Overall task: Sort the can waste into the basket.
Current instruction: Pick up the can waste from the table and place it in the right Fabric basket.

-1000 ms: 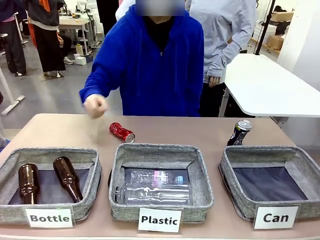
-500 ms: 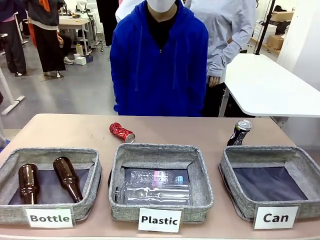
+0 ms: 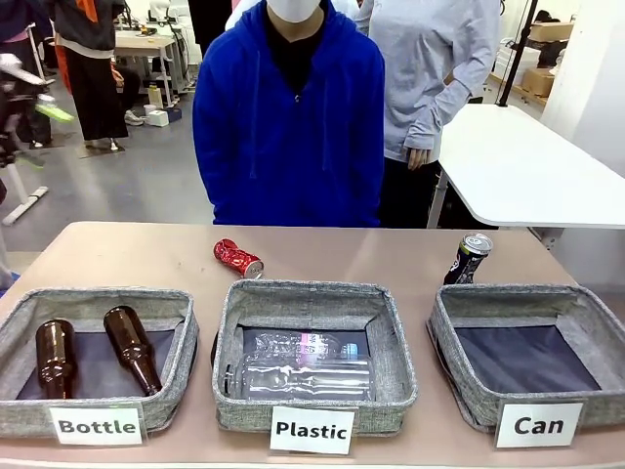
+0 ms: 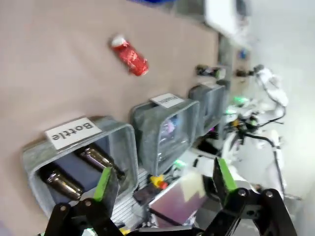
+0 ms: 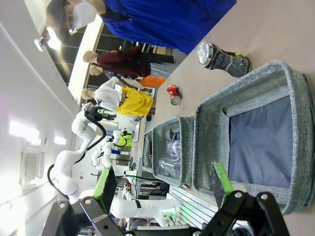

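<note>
Both grippers hang with their jaws spread wide and nothing between them: the left gripper (image 4: 165, 177) is held high over the robot's left end of the table (image 3: 117, 256), and the right gripper (image 5: 163, 184) points nearly level, sideways across the row of baskets. Three square grey fabric baskets sit in a row along the robot's edge. At the robot's left, the "Bottle" basket (image 3: 186, 332) holds two brown glass bottles (image 3: 132, 347). In the middle, the "Plastic" basket (image 3: 229, 342) holds clear plastic bottles (image 3: 303, 366). At the robot's right, the "Can" basket shows only its bare dark floor. Beyond the baskets, a dented red can (image 3: 238, 259) lies on its side on the table, just behind the far rim of the "Plastic" basket. A dark can with a silver top (image 3: 469, 259) stands leaning just behind the far left corner of the "Can" basket. A person in a blue hooded top (image 3: 288, 117) stands at the far side of the table. Judging by this, the sorting has not begun: neither can is in the basket, and both are left to pick up and drop in, the dark can being the nearer to it.
</note>
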